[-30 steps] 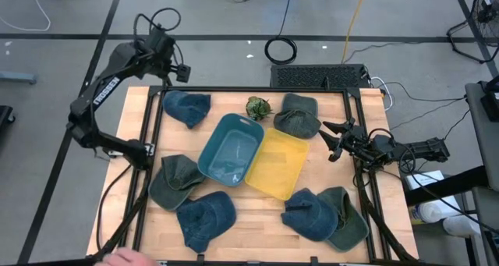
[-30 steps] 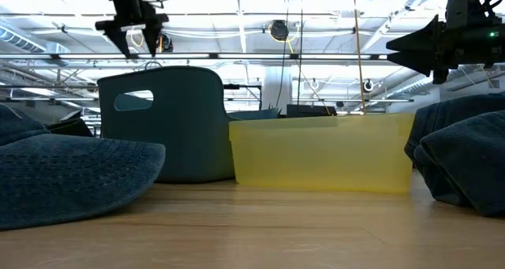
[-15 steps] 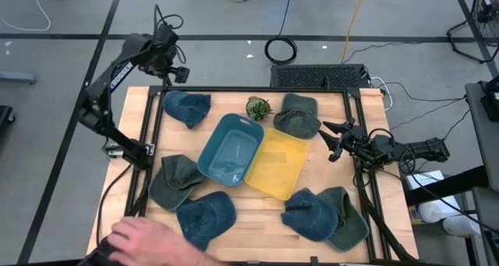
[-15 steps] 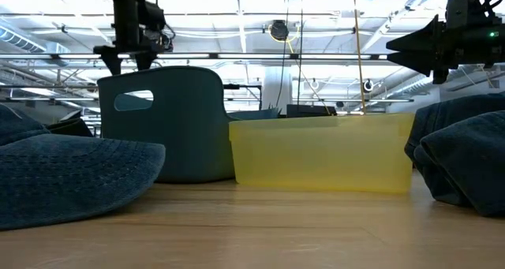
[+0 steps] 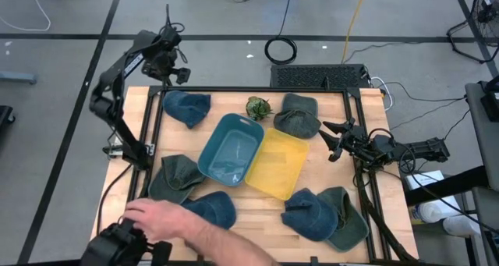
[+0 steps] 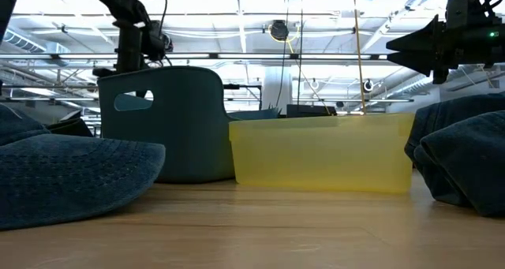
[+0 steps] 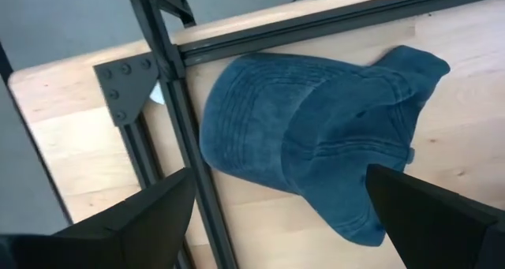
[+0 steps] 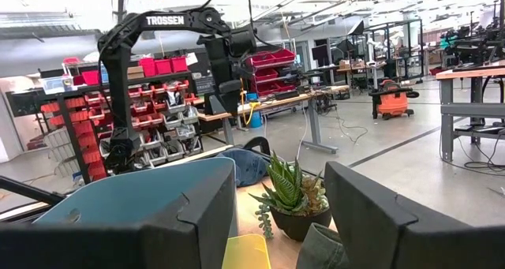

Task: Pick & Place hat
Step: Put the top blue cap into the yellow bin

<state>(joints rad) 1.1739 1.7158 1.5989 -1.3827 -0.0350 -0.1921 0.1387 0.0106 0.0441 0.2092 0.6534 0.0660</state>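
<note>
From above I see my left pincer [image 5: 175,59] raised over the far left corner of the wooden table [image 5: 257,211], its fingers spread wide and holding nothing. Directly below it lies the blue denim cap [image 7: 316,155], flat on the table just inside the black metal frame rail [image 7: 170,135], with the two dark fingers apart from the fabric on either side in the wrist camera. My right pincer [image 5: 334,140] hangs at the right side of the table, just beside the grey-green cap [image 5: 298,116]; its fingers stand partly apart with nothing between them. In the middle sit a teal plastic bin [image 5: 230,149] and a yellow plastic bin [image 5: 277,164], touching side by side, with a small green succulent in a pot [image 5: 256,107] just behind them. More caps lie along the near edge: a green one [image 5: 173,176] and a blue one [image 5: 214,211] at the left, and a blue-and-green pair [image 5: 326,215] at the right. A person's hand [image 5: 156,217] reaches in from the near edge and holds a black device at the near left corner.
</note>
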